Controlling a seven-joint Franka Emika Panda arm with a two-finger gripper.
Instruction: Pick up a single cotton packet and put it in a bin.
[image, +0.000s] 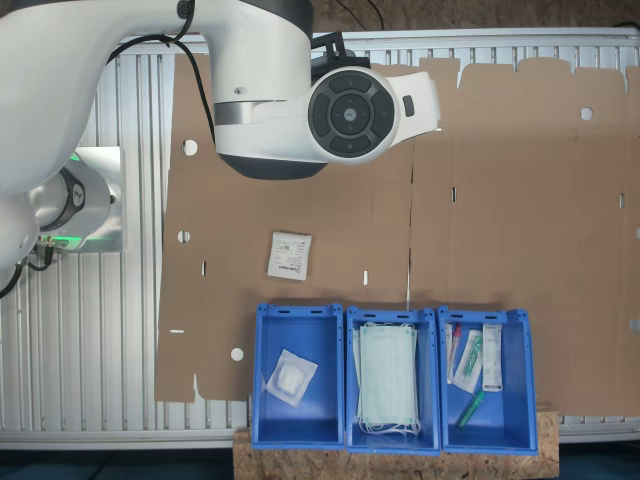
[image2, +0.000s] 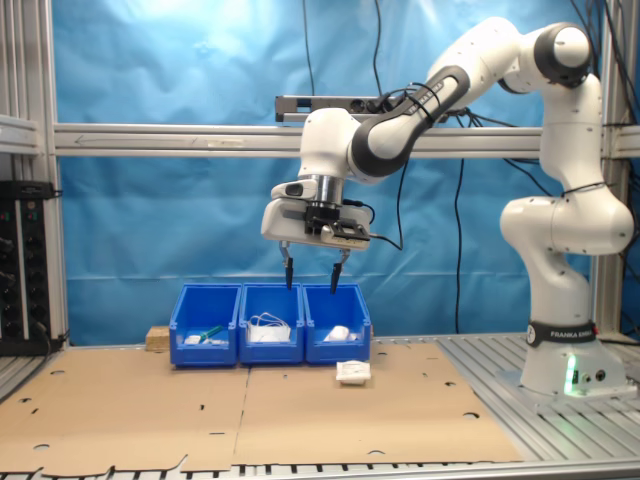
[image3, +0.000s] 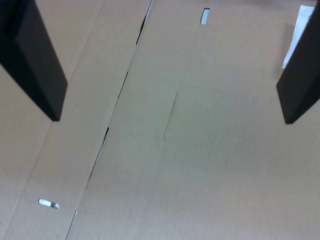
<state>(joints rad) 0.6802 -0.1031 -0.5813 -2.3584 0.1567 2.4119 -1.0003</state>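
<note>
Gripper (image2: 311, 276) spread wide, empty, high up; cotton packet (image2: 352, 372) lies flat on cardboard below (toward the bins).

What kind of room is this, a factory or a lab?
Most likely a robotics test lab: a white robot arm stands on a metal-frame bench covered in cardboard, with a blue backdrop and small crates of medical supplies.

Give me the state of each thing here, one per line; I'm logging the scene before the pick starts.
gripper: open, empty, high above the cardboard
cotton packet: flat on the cardboard, outside the bins
bin with the clear-fronted pad packet: upright, otherwise bare
bin with face masks: upright, holds a stack
bin with syringes and tubes: upright, partly filled
cardboard sheet: lying flat
</note>
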